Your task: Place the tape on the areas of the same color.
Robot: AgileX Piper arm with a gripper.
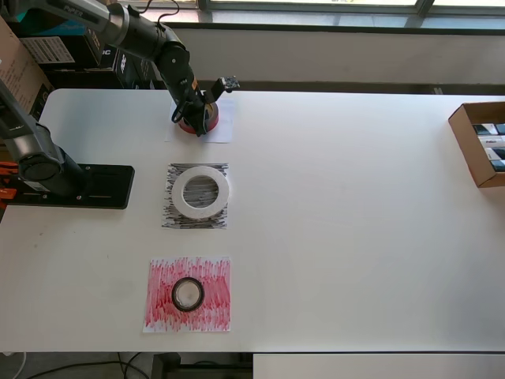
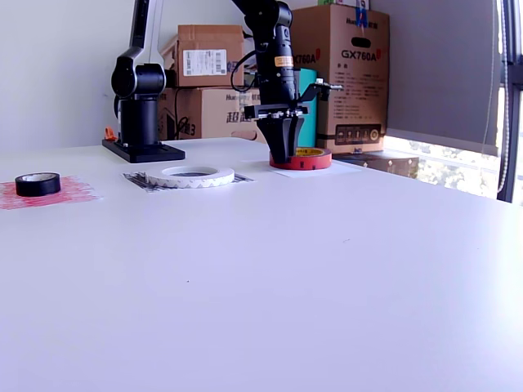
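Gripper (image 2: pixel 285 153) sits straight down over the dark-red roll (image 2: pixel 304 159) on the white sheet (image 1: pixel 219 130); you can't tell whether it's clamped.

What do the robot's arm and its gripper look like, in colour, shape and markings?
The arm is black, built of rounded joint housings, with an orange-yellow label on its wrist segment. A black cable loops beside the wrist. The gripper is black too, with a flat crossbar and two fingers that taper downward. The arm rises from a cylindrical column on a flat black base plate.
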